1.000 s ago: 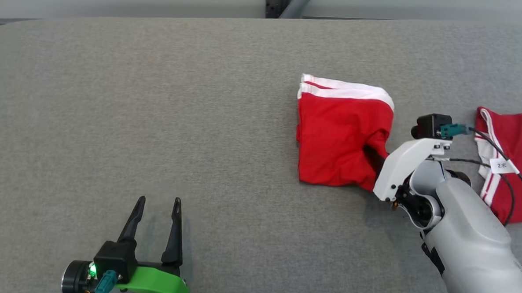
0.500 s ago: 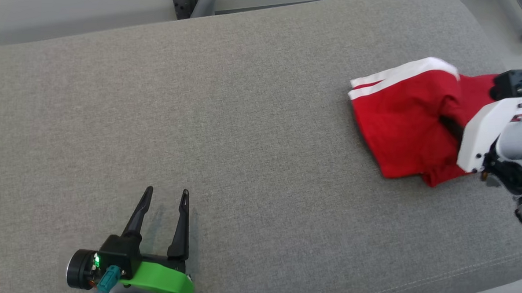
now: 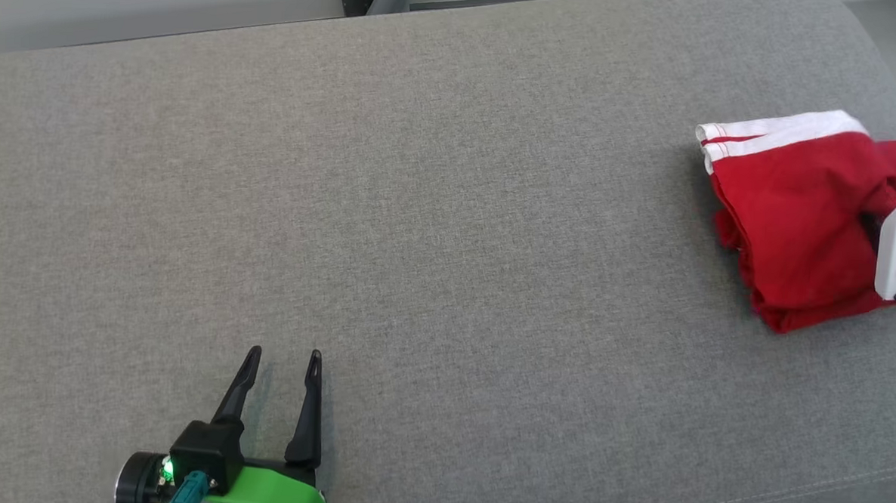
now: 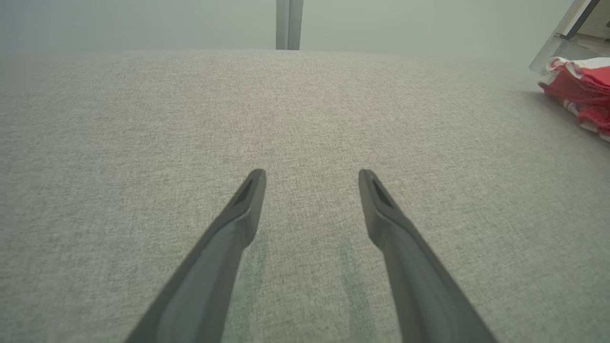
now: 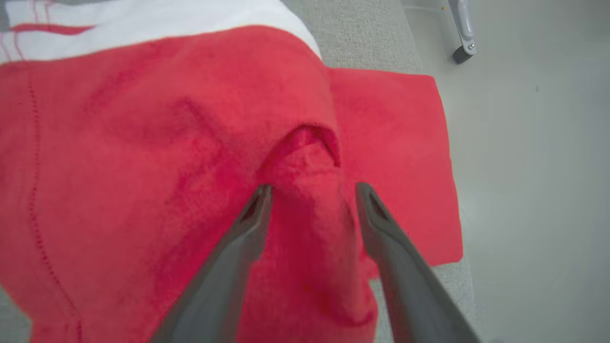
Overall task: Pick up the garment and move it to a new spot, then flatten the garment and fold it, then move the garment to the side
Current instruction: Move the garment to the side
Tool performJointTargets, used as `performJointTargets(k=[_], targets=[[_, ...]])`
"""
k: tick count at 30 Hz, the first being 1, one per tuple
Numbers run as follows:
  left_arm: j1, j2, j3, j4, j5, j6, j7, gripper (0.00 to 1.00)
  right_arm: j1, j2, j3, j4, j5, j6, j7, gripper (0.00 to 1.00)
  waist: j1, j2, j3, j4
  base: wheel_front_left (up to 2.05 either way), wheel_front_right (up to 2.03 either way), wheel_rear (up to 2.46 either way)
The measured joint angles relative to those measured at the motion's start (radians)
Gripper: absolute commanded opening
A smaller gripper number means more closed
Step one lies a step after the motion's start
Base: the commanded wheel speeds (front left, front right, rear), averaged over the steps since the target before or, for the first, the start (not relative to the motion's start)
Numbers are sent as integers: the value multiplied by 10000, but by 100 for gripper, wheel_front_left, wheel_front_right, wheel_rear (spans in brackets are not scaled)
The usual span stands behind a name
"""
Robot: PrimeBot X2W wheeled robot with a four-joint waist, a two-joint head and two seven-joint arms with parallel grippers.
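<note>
The garment (image 3: 797, 229), red with a white band, lies folded directly under the right end effector (image 5: 312, 190). That end effector's fingers stand spread on either side of a raised ridge of the cloth. They flank the ridge rather than pinch it, so this looks like the release that ends the last step, setting the garment aside.

The next move calls for a straight lift clear of the cloth, so that neither finger snags the ridge and drags the fold open.

Just beyond the fingertips a second red cloth (image 5: 395, 157) lies flat at the desk (image 3: 420, 205) edge, and the garment seems to overlap it. The left end effector (image 3: 285, 352) is well apart from the garment, spread and holding nothing, just above bare desk.

Count: one folded garment, one other red cloth, two end effectors, one desk.
</note>
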Motion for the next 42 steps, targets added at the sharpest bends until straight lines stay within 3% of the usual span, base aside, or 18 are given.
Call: performJointTargets(k=[4, 7, 8, 9, 11, 19, 25, 34, 42], targets=[[139, 0, -54, 19, -105, 46, 0, 100, 37, 276, -274, 529, -702, 2, -825, 100, 0, 0, -141, 119, 0, 0, 0], [218, 0, -82, -12, -238, 75, 0, 100, 171, 476, -802, 313, -1012, 6, -2382, 100, 0, 0, -317, 155, 0, 0, 0], [336, -8, 23, -71, -251, 138, 0, 100, 391, 679, -1233, -58, -1051, 4, -3440, 100, 0, 0, -467, 173, 0, 0, 0], [336, -8, 23, -71, -251, 138, 0, 100, 391, 679, -1233, -58, -1051, 4, -3440, 100, 0, 0, -467, 173, 0, 0, 0], [466, -2, 232, -163, -320, 226, 0, 100, 1083, 1156, -1509, -865, -1055, 6, -4642, 100, 0, 0, -723, 179, 0, 0, 0], [771, 0, 750, 12, -535, 495, -2, 100, 4116, 1781, -2163, -3315, -907, -2, -6284, 100, 0, 0, -1595, 257, 0, 0, 0], [717, 0, 780, 159, -700, 349, 0, 100, 6358, 3183, -2986, -4778, -1154, -4, -6978, 100, 0, 0, -1965, 763, 0, 0, 0], [470, 2, 782, 226, -525, 19, 0, 100, 7601, 4700, -3954, -6180, -4086, 6, -7037, 100, 0, 0, -2218, 1454, 0, 0, 0], [368, 0, 499, 328, -431, -412, 0, 100, 7850, 5218, -4594, -6289, -4677, 6, -7037, 100, 0, 0, -2233, 1659, 0, 0, 0]])
